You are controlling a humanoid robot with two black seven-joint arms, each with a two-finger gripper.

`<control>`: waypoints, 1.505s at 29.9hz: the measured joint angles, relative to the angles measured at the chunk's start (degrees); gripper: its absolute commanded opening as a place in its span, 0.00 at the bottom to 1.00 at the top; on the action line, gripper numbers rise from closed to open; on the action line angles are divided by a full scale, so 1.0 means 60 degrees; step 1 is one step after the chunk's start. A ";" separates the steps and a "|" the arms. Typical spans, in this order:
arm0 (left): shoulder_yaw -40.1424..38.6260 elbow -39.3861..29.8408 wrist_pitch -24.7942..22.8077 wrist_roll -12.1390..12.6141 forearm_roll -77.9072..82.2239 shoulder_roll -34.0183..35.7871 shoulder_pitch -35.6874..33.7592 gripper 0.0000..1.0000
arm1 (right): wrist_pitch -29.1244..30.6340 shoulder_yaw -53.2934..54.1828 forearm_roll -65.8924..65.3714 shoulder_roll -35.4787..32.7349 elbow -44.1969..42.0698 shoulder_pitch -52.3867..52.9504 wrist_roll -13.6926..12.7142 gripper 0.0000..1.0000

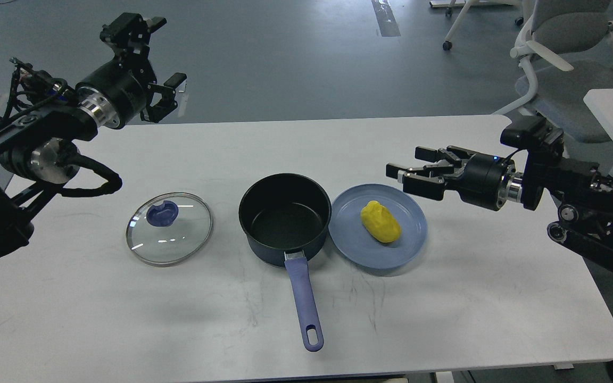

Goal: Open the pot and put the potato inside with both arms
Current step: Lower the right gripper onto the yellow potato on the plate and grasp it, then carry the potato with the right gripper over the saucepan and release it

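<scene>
- Your pot (285,219) sits uncovered mid-table, its glass lid (170,229) lying flat to its left
- The potato (380,222) rests on the blue plate (410,213) touching the pot's right side
- Your right gripper (405,170) hangs spread and empty above the plate's rim
- Your left gripper (165,64) is raised, released, holding nothing

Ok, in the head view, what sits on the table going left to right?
Glass lid → pot → blue plate holding the potato.
</scene>
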 measured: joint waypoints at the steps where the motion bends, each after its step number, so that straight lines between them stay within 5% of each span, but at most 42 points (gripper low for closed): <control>1: -0.0012 -0.0001 0.0000 -0.0023 0.0000 0.0005 0.0057 0.98 | -0.0009 -0.0055 -0.0112 0.0033 -0.0056 -0.0025 0.0007 0.96; 19: 0.0006 -0.0004 -0.0003 -0.0644 0.0162 0.0115 0.0300 0.98 | -0.0466 -0.0131 -0.0143 0.2453 -0.2402 -0.1015 -0.0654 0.88; 25: 0.0029 -0.0004 0.0002 -0.0751 0.0181 0.0145 0.0320 0.98 | -0.0467 -0.0151 -0.0143 0.2830 -0.2721 -0.1371 -0.0715 0.72; 27: 0.0082 -0.0003 0.0009 -0.0904 0.0190 0.0144 0.0322 0.98 | -0.0459 -0.0179 -0.0143 0.2927 -0.2880 -0.1410 -0.0735 0.53; 32: 0.0111 -0.0001 0.0017 -0.1037 0.0200 0.0138 0.0412 0.98 | -0.0522 -0.0197 -0.0143 0.3029 -0.3004 -0.1417 -0.0777 0.30; 45: 0.0001 -0.0006 0.0009 -0.1457 0.0641 0.0152 0.0596 0.98 | -0.1233 -0.0030 0.1145 0.3038 -0.2587 0.0435 -0.0773 0.30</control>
